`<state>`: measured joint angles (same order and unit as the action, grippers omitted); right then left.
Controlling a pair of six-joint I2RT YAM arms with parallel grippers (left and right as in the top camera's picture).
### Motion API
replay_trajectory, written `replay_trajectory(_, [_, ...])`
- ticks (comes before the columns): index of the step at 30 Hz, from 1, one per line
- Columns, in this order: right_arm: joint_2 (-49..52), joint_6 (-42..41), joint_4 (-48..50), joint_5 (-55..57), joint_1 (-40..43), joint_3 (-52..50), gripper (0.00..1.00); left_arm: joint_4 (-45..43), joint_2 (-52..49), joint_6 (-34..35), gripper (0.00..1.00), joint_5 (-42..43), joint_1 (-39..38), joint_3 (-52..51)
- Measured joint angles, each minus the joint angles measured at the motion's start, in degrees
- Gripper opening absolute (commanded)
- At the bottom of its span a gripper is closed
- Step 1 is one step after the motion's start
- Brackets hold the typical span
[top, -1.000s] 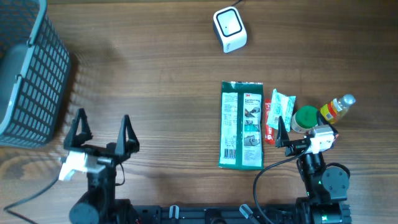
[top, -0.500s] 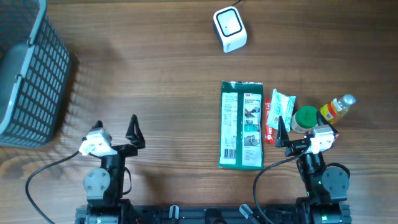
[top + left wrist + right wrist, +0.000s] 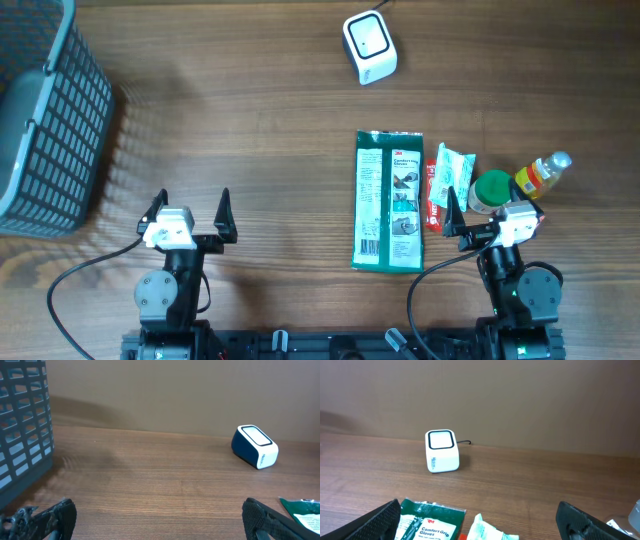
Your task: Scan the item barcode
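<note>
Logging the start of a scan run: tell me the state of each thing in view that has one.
left gripper: open, empty.
right gripper: open, empty.
gloves pack: lying flat, printed side up, untouched.
scanner: standing, window facing up.
basket: upright at the left edge.
bottle: lying on its side.
green-lidded jar: upright, lid on.

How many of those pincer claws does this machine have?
2. The left pincer stands open on the side of the grey basket; the right pincer stands open beside the green glove pack.
</note>
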<state>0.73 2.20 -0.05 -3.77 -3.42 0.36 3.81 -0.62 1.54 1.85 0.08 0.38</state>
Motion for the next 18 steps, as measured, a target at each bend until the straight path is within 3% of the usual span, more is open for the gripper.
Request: replay_trajectory(18, [0.0, 0.0, 0.0, 0.0, 0.0, 0.0, 1.0, 0.0, 0.0, -2.8, 1.0, 0.0, 0.0, 0.0])
